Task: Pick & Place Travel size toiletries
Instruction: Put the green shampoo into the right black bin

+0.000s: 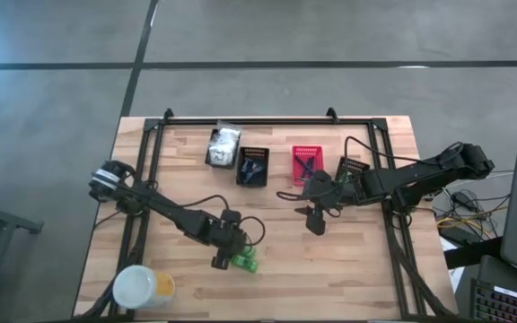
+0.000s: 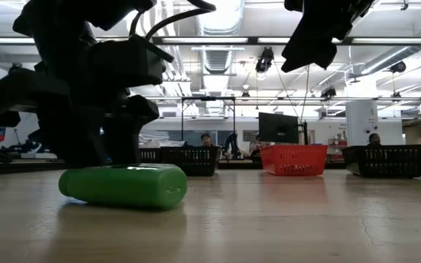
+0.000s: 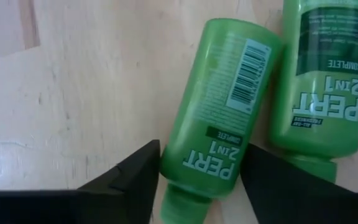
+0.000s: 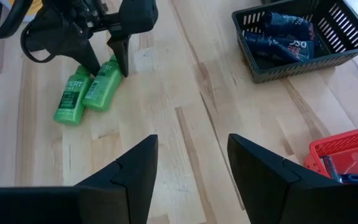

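Left gripper (image 1: 227, 260): low over the table (image 1: 330, 278), its fingers (image 3: 135, 177) spread and set either side of the cap end of a green bottle (image 3: 219, 118), not closed on it.
Landmark: the black basket (image 1: 252, 167) with dark sachets, toward the table's back edge; all places below are given from it.
Green bottle between the fingers: lying flat on the wood, well in front of the black basket; bright green plastic, white lettering "PERT 2 IN 1", a white barcode label on its side.
Second green bottle (image 3: 325, 81): same make and colour, lying flat just beside the first, touching or nearly so; a dark green panel near its base.
Yellow-and-white tub (image 1: 142, 287): far in front and to the left of the black basket, at the table's front edge.
White packets (image 1: 223, 144): in a dark basket just left of the black basket.
Red basket (image 1: 308, 162): just right of the black basket, dark thin items inside.
Right gripper (image 1: 312, 215): raised above bare wood, in front and to the right of the black basket, fingers (image 4: 135, 165) apart, holding nothing.
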Robot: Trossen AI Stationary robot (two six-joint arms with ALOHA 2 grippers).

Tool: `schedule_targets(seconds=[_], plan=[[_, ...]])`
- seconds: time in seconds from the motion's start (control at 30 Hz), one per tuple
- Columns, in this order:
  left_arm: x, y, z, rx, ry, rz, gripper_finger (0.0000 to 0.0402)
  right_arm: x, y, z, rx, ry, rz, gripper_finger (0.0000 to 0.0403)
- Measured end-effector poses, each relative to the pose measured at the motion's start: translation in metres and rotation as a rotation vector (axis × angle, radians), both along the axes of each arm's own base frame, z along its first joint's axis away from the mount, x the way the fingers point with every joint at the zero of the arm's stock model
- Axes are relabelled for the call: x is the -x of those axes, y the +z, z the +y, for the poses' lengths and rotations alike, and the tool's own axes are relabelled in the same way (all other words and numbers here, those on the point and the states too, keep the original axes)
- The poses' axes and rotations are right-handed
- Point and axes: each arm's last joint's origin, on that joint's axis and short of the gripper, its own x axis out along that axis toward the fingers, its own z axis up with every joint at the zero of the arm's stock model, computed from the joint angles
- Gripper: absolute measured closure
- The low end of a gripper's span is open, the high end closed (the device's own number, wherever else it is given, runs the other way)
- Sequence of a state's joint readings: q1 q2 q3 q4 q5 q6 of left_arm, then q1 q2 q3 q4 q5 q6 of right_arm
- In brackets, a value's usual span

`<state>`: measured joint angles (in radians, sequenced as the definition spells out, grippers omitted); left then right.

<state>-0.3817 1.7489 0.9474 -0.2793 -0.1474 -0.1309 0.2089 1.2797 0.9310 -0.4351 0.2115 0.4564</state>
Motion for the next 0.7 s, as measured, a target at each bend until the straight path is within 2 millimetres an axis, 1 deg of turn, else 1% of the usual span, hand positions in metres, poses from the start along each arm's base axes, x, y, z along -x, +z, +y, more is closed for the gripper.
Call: schedule_targets(seconds=[0.13,0.3,0.43,0.63,0.7], plan=[[-0.001,0.001,0.0,0.004,0.007,-0.003,0.0218,0.0,0.0,0.0,-0.003,-0.003,0.0,0.0225],[-0.004,0.007,-0.001,0.003,0.03,-0.019,0.0225,0.0,0.0,0.0,-0.012,-0.009,-0.002,0.0241],[-0.005,0.023,0.002,-0.035,0.061,-0.057,0.0225,0.0,0.0,0.001,-0.062,-0.002,0.001,0.0255],[-0.001,0.047,0.015,-0.083,0.135,-0.138,0.0226,-0.001,0.002,0.005,-0.149,0.043,-0.012,0.0273],[-0.001,0.056,0.02,-0.111,0.172,-0.183,0.0226,-0.002,0.003,0.005,-0.196,0.009,-0.024,0.0275]])
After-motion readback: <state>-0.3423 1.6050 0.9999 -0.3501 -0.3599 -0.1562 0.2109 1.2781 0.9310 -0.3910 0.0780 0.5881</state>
